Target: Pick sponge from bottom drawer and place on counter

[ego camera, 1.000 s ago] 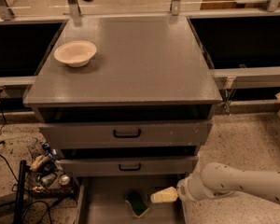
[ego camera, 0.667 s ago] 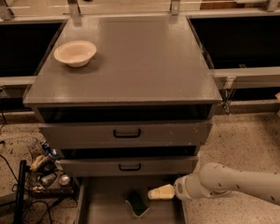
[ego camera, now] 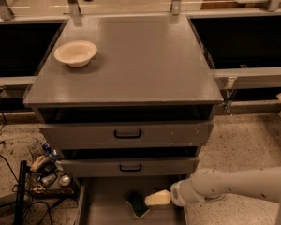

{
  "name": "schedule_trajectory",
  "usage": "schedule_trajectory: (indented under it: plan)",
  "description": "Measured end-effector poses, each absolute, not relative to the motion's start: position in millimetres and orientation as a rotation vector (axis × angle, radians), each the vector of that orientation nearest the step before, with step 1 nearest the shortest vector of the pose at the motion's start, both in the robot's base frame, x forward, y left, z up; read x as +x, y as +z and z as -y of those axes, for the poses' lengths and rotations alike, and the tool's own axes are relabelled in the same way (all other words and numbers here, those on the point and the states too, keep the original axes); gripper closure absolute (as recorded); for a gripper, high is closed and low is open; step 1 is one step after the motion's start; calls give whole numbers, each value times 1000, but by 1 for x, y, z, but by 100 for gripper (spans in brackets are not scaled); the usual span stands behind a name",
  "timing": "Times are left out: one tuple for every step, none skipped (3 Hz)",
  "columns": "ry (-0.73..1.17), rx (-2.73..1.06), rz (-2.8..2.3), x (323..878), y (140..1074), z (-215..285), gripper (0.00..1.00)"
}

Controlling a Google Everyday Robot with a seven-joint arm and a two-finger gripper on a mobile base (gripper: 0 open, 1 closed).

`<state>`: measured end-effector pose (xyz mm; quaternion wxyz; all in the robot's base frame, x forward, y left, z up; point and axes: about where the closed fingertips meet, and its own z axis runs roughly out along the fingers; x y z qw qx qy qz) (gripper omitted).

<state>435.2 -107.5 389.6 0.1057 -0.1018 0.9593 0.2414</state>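
The dark green sponge [ego camera: 137, 204] with a paler edge lies on the floor of the open bottom drawer [ego camera: 103, 205], near the lower middle of the view. My gripper [ego camera: 154, 199] reaches in from the right on a white arm, its cream fingertips right beside the sponge's right edge, touching or nearly so. The grey counter [ego camera: 140, 60] is the flat top of the cabinet above, with a cream bowl [ego camera: 75, 53] on its back left.
Two closed grey drawers with black handles [ego camera: 127, 134] sit above the open drawer. A rack of small items and cables [ego camera: 44, 170] stands on the floor left of the cabinet. Dark recessed bays flank the counter.
My gripper has slid left inside the bottom drawer, closing the distance to the sponge. The sponge has stayed in place.
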Motion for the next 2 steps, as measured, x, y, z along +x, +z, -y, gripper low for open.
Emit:
schedule_trajectory:
  plan:
    - [626,-292,-2801,440,377,93,0]
    - [626,-292,-2801,440,377,93,0]
